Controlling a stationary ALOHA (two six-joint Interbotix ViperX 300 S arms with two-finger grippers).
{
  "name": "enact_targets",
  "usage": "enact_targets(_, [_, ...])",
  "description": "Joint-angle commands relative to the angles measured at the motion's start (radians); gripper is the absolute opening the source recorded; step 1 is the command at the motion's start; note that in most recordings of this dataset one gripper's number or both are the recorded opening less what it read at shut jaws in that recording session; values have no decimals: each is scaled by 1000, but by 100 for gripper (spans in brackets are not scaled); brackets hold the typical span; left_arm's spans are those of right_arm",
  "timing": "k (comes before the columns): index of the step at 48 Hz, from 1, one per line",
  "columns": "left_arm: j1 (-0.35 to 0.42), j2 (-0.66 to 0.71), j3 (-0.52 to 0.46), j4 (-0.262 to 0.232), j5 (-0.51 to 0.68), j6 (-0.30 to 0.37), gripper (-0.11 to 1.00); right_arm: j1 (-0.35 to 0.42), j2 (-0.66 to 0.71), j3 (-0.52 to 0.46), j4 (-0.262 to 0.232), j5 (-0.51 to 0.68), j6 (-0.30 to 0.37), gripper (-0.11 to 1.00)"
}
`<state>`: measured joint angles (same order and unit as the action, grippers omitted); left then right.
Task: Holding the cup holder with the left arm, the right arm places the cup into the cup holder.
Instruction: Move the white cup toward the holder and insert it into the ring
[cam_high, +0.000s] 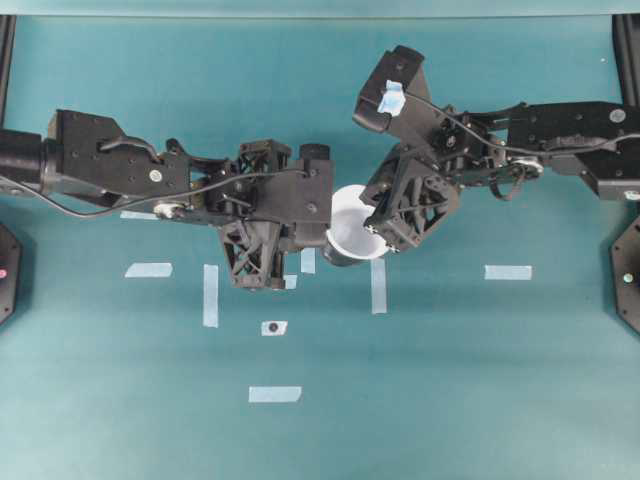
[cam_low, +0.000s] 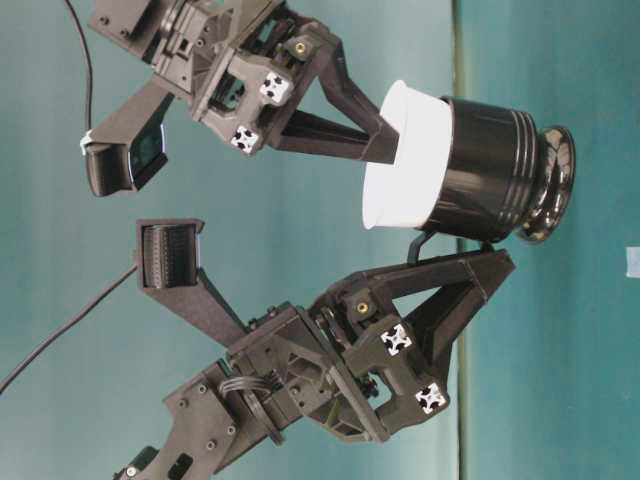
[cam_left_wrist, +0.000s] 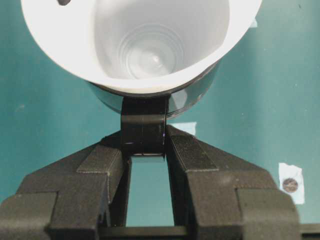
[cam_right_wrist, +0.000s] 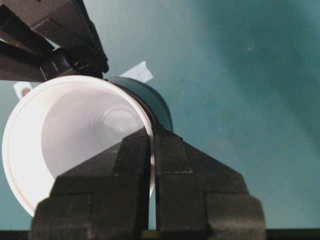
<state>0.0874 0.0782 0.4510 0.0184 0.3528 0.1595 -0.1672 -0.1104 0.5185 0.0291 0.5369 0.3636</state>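
Note:
The white cup (cam_high: 350, 228) sits inside the glossy black cup holder (cam_low: 492, 170), with its wide upper part sticking out above the holder's rim. My left gripper (cam_left_wrist: 144, 139) is shut on the holder's short black handle (cam_left_wrist: 143, 122), seen from the side as the lower gripper (cam_low: 432, 250). My right gripper (cam_right_wrist: 152, 140) is shut on the cup's rim, one finger inside the cup (cam_right_wrist: 65, 135) and one outside. The holder (cam_right_wrist: 152, 102) shows behind the cup. Both grippers meet mid-table, left gripper (cam_high: 322, 240) and right gripper (cam_high: 373, 232).
Pale tape strips lie on the teal table: (cam_high: 148, 269), (cam_high: 210, 295), (cam_high: 274, 394), (cam_high: 508, 272). A small tape piece with a dark round spot (cam_high: 273, 327) lies in front of the left arm. Black stands sit at both table edges (cam_high: 628, 270).

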Motion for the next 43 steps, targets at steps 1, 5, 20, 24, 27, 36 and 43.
enact_targets(1, [0,-18,-20,3,-12,-2,25,5,-12,-34,0,-5,-2,3])
enact_targets(5, [-2,-18,-20,3,-12,-2,25,5,-12,-35,0,-3,-2,3])
enact_targets(20, [0,-20,-20,3,-25,0,25,8,-12,-35,6,-3,2,24])
enact_targets(24, [-2,-20,-18,3,-25,0,25,12,-15,-38,15,-3,3,44])
enact_targets(27, [-2,-20,-18,3,-26,0,25,18,-18,-41,17,-3,5,62])
enact_targets(36, [-2,-18,-15,3,-25,0,25,26,-40,-46,15,-3,6,95])
enact_targets(43, [-2,-20,-12,3,-28,0,25,25,-55,-44,12,-3,8,93])
